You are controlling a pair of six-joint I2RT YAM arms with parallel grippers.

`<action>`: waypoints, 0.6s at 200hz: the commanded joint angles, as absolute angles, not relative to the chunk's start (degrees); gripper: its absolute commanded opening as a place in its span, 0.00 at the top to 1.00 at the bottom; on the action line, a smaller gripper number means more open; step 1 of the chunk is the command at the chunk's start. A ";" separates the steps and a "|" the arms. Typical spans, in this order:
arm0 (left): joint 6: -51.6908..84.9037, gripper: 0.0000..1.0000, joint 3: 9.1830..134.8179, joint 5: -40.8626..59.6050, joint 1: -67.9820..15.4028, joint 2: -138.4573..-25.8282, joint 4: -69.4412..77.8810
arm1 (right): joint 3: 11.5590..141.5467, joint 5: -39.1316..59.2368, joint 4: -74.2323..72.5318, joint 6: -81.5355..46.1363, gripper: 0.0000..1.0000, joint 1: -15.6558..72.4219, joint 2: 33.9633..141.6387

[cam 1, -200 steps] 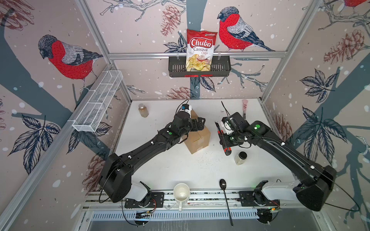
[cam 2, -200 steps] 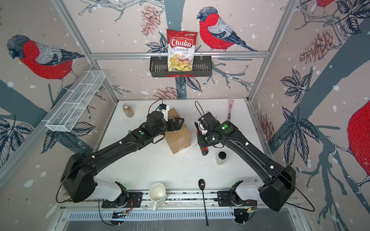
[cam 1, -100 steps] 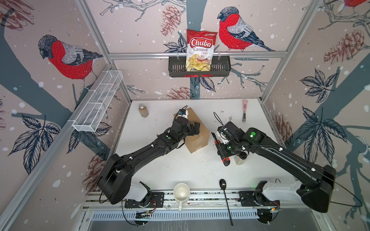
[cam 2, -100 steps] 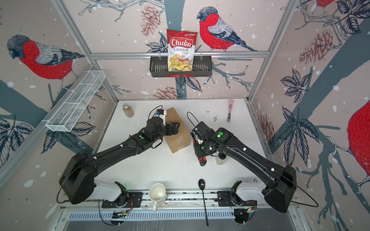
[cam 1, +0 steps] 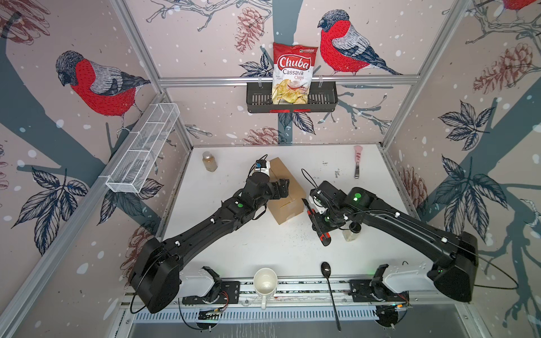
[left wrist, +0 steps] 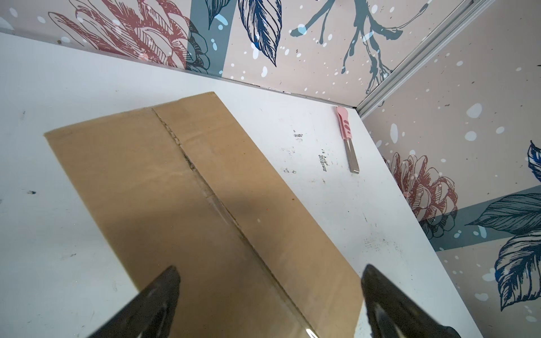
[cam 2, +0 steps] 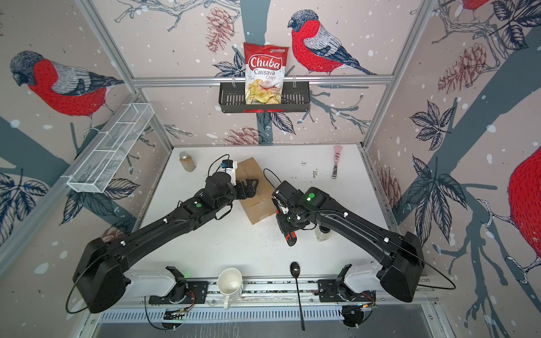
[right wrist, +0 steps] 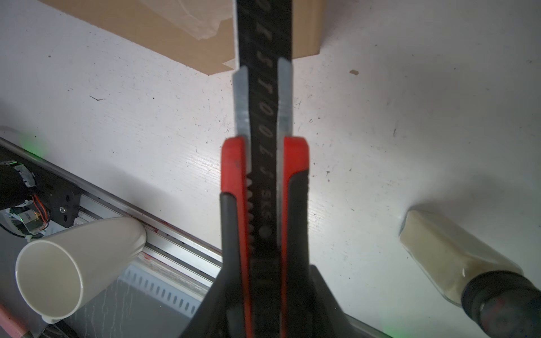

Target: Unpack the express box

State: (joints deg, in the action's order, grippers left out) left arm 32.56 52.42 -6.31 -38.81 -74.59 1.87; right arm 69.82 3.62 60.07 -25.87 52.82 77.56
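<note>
Express box [cam 1: 288, 194] sits mid-table [cam 1: 234, 248], flaps closed and seam taped, between the two arms. Left gripper [left wrist: 269, 292] is over its top with fingers [left wrist: 164, 292] spread wide, holding nothing; can't tell if they touch the cardboard. Right gripper [right wrist: 272, 295] is just beside the box's near corner, fingers [right wrist: 325, 292] pinching a red-black utility knife [right wrist: 263, 175], blade out, pointing at that corner.

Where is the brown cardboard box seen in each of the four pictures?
In a top view: express box central on the table.
In a top view: express box again central.
Left wrist: large, ahead of the open left pincer.
Right wrist: one corner, beyond the utility knife.
Shared landmark: white mug, in all but left wrist.
</note>
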 commanded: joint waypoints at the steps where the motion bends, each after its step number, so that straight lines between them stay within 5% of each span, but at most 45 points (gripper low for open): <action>1: 30.97 0.04 52.17 -7.89 -38.67 -73.74 -0.21 | 70.74 3.85 59.64 -26.68 0.94 53.10 78.26; 120: 31.87 0.04 48.61 -7.80 -38.58 -73.75 2.33 | 72.73 2.94 60.98 -25.94 0.94 53.35 81.03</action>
State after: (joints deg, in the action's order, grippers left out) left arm 31.55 48.99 -8.78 -38.74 -73.80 0.03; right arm 71.99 3.51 60.25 -25.85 53.21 80.60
